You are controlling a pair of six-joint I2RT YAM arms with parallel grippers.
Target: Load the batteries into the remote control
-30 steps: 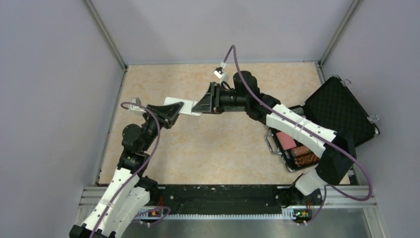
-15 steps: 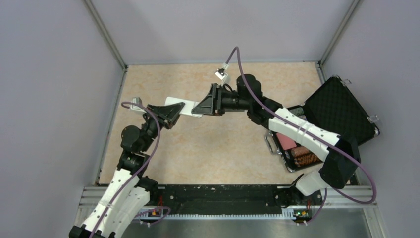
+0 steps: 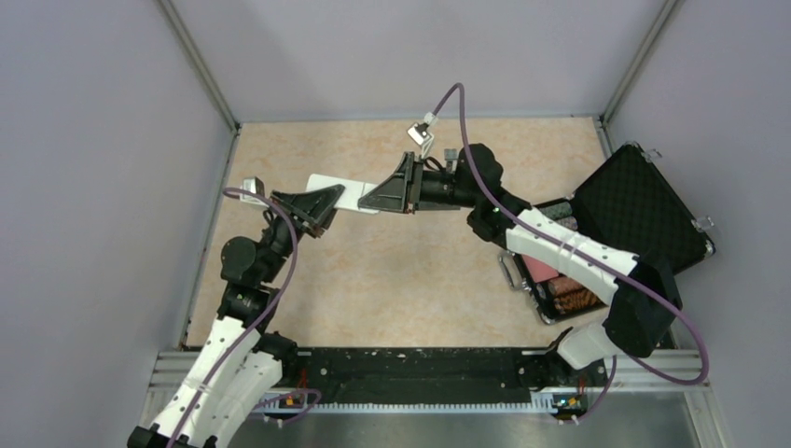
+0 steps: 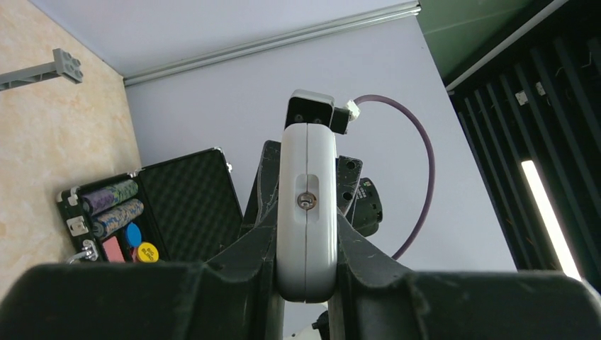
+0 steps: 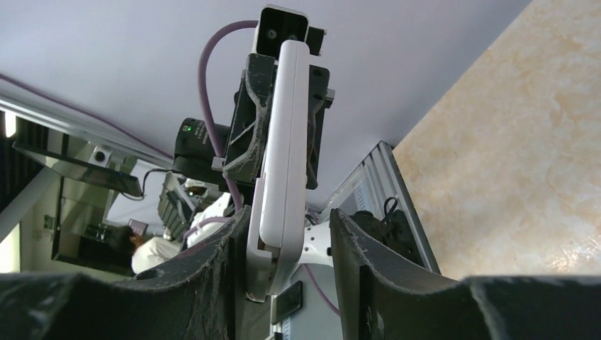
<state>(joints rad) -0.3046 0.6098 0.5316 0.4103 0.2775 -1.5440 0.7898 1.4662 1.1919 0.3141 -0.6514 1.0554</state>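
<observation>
The white remote control [image 3: 338, 193] hangs in the air above the table's far left part, held between both arms. My left gripper [image 3: 324, 202] is shut on its left end; in the left wrist view the remote control [image 4: 306, 205] sits edge-on, pinched by both fingers. My right gripper [image 3: 375, 196] stands open around the other end. In the right wrist view the remote control [image 5: 282, 177] rests against the left finger [image 5: 225, 244], with a gap to the right finger [image 5: 347, 241]. A thin white panel is stepped out at that end. The batteries are out of view.
An open black case [image 3: 637, 217] lies at the table's right edge, with rolls of poker chips [image 3: 571, 297] and a pink block inside. The same case [image 4: 181, 202] appears in the left wrist view. A grey strip with a studded block [image 4: 42, 69] juts out above the tabletop.
Both arms have carried the remote control a little higher. The right gripper's jaws have eased slightly wider.
</observation>
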